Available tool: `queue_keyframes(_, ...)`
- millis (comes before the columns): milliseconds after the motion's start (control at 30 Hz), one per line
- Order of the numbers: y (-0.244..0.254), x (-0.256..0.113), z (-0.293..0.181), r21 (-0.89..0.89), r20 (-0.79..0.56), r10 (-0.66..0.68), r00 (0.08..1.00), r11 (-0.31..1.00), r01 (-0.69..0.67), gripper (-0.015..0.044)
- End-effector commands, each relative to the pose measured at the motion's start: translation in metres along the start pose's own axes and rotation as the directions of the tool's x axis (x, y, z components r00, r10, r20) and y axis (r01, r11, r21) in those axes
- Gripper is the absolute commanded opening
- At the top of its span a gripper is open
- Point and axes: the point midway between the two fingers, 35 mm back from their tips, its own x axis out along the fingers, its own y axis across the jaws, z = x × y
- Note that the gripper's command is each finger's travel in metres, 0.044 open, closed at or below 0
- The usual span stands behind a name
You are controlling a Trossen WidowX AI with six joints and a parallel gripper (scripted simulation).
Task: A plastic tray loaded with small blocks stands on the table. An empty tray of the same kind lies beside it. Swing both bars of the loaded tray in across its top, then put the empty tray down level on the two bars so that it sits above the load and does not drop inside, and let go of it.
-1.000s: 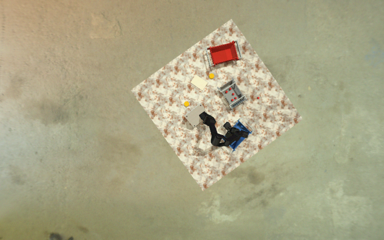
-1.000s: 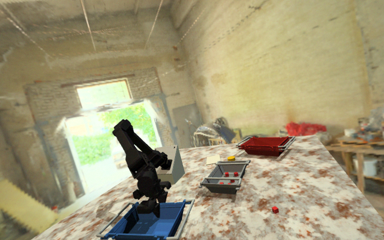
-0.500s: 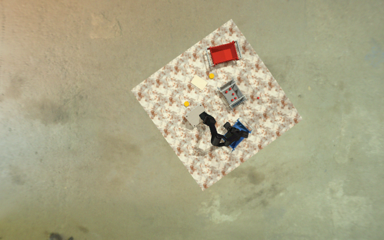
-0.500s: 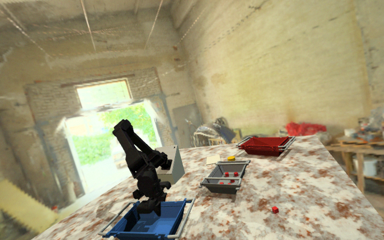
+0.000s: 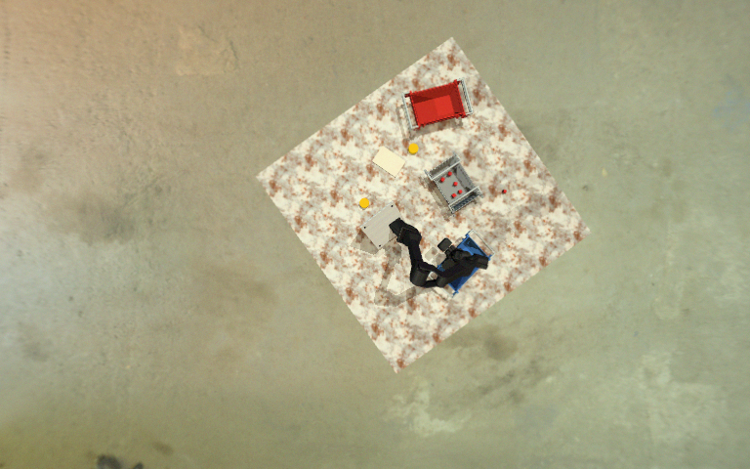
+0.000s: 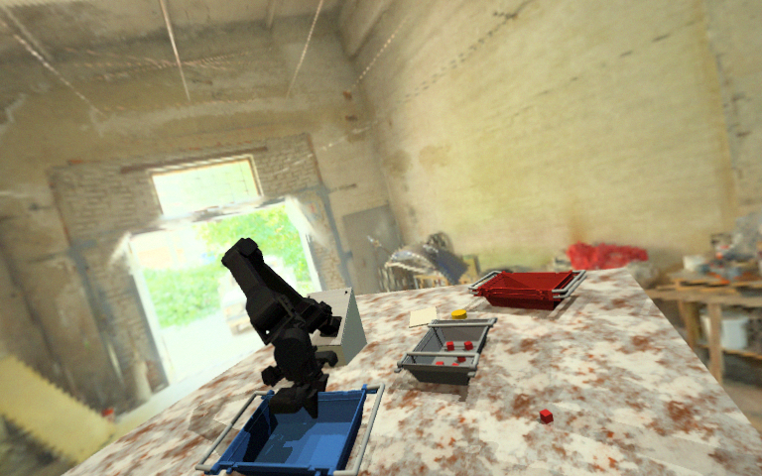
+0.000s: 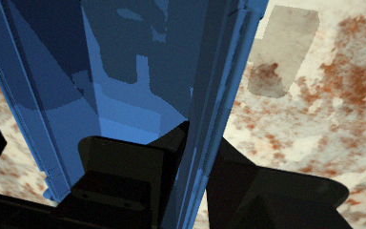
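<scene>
The loaded grey tray (image 5: 464,178) (image 6: 441,375) stands on the table with several small red blocks inside. One wire bar (image 5: 465,193) (image 6: 441,356) lies across its top, inward of the near end. The other bar (image 6: 461,322) is at the far end; I cannot tell exactly how far in it lies. The empty blue tray (image 5: 460,284) (image 6: 315,448) (image 7: 128,107) stands on the table, its bars out over its ends. My gripper (image 7: 196,127) is shut on one long side wall of the blue tray, one finger inside and one outside. The arm hides its fingers in the top view.
A red tray (image 5: 437,107) (image 6: 527,297) stands at the far end. A loose red block (image 5: 504,191) (image 6: 546,416) lies to the right of the grey tray. A cream plate (image 5: 388,161) (image 6: 422,317), yellow discs (image 5: 413,149) (image 5: 363,202) and the arm's pale box base (image 5: 378,228) (image 6: 352,333) are around.
</scene>
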Motion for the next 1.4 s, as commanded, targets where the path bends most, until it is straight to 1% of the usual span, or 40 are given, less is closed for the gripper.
queue_keyframes(0, -0.001, -0.022, -0.002, -0.002, -0.01, -0.007, 1.0, 1.0, 0.007, 0.0)
queue_keyframes(233, -0.002, -0.056, 0.002, -0.004, -0.01, -0.005, 1.0, 1.0, 0.004, 0.0)
queue_keyframes(467, -0.002, -0.057, 0.002, -0.004, -0.01, -0.004, 1.0, 1.0, 0.004, 0.0)
queue_keyframes(600, -0.001, -0.064, 0.001, -0.003, -0.01, -0.007, 1.0, 1.0, 0.007, 0.0)
queue_keyframes(1033, 0.01, -0.119, -0.001, -0.003, -0.011, -0.01, 1.0, 1.0, 0.01, 0.0)
queue_keyframes(1367, 0.011, -0.122, -0.001, -0.004, -0.011, -0.009, 1.0, 1.0, 0.009, 0.0)
